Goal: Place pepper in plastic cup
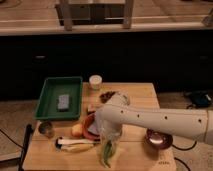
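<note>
Wooden table (140, 95) is seen before a dark counter. At its front edge the plastic cup (109, 146) stands with the pepper (106, 154) held upright inside. Directly above the cup the hand (111, 131) is placed; whether it is open cannot be told. Farther back, a green tray (50, 95) is set near the left edge.

The gripper (107, 134) is hidden behind the arm's (150, 120) white end, above the cup (108, 145). The pepper (106, 154) blurs into the cup. The arm runs off the right edge.
</note>
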Controlling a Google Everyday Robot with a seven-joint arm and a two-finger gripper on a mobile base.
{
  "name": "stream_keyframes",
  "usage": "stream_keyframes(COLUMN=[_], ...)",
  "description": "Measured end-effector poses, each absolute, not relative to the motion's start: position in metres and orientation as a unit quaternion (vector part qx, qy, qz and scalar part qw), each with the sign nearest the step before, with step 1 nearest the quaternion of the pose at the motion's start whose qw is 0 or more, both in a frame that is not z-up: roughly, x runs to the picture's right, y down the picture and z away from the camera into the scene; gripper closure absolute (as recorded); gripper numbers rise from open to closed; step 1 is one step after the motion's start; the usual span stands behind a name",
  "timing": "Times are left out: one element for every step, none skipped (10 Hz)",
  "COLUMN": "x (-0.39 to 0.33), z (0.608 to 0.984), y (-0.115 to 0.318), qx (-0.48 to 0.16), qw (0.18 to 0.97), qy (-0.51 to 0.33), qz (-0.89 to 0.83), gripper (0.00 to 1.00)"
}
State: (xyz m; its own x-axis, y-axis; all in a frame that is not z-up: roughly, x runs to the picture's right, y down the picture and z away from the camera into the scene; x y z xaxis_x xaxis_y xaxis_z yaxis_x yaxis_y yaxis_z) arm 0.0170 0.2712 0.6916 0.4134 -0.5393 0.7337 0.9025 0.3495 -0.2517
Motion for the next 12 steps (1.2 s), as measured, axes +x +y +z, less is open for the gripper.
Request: stream_keyframes(x=[0.017,0.017,0.017,0.017,0.017,0.017,0.016,0.017,0.018,0.017,0.015,0.015], z=[0.692,0.691,0.691,0.691,0.69,0.69,0.689,0.688,0.687,0.687,0.686,0.686], y=[0.271,0.272,0.272,0.271,0.271,0.269,0.267,0.265,0.262,0.259,0.255,0.253], qx=[-0.329,-0.329,-0.329,-0.328,-0.327,-0.323,-0.32,-0.316,-0.311,-0.309,-0.305,-0.302], qw=[0.773,0.773,0.772,0.773,0.774,0.776,0.777,0.778,0.781,0.782,0.782,0.783], qy=[-0.277,-0.277,-0.278,-0.277,-0.277,-0.278,-0.279,-0.281,-0.281,-0.281,-0.282,-0.281], qz=[-0.466,-0.467,-0.467,-0.467,-0.466,-0.465,-0.465,-0.465,-0.462,-0.463,-0.465,-0.464], gripper=[0.23,0.23,0.23,0.23,0.23,0.23,0.23,0.23,0.23,0.23,0.23,0.23])
